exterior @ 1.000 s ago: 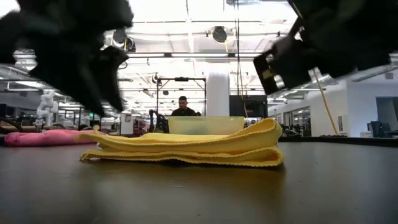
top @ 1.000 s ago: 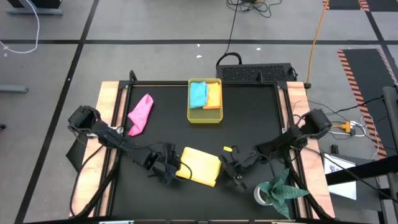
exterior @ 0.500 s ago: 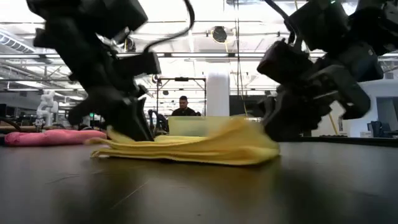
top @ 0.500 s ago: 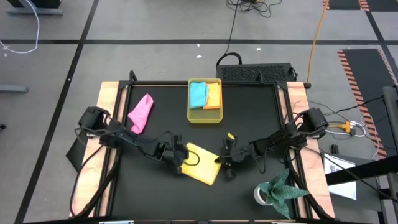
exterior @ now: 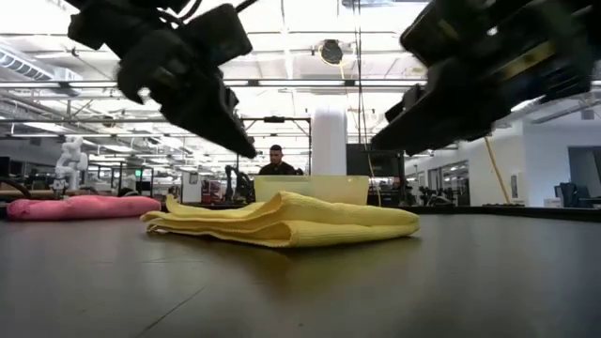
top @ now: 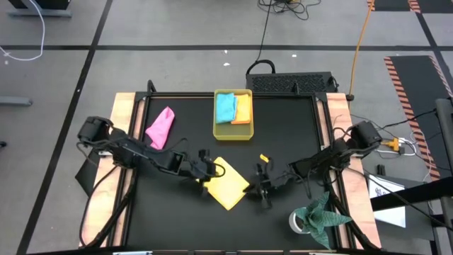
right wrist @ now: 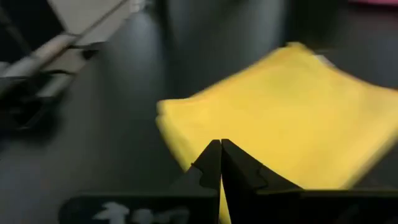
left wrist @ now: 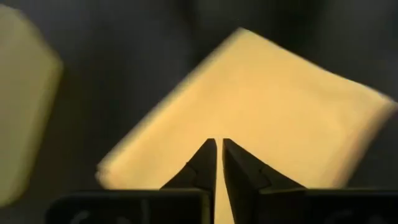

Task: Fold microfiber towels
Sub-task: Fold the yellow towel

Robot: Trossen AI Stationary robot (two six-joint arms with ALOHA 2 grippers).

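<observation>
High view, your inventory: black table (top: 283, 120); folded yellow towel (top: 228, 187); left end effector (top: 209, 172) and right end effector (top: 260, 190), both closed, empty.

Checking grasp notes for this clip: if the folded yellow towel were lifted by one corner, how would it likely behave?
The yellow towel would probably go floppy: the low view shows soft, sagging layers with rounded folds, so lifting a corner would likely undo the fold. It looks thin and light for its size. On the smooth dark table, a push would likely slide or bunch it, not tip it.
</observation>
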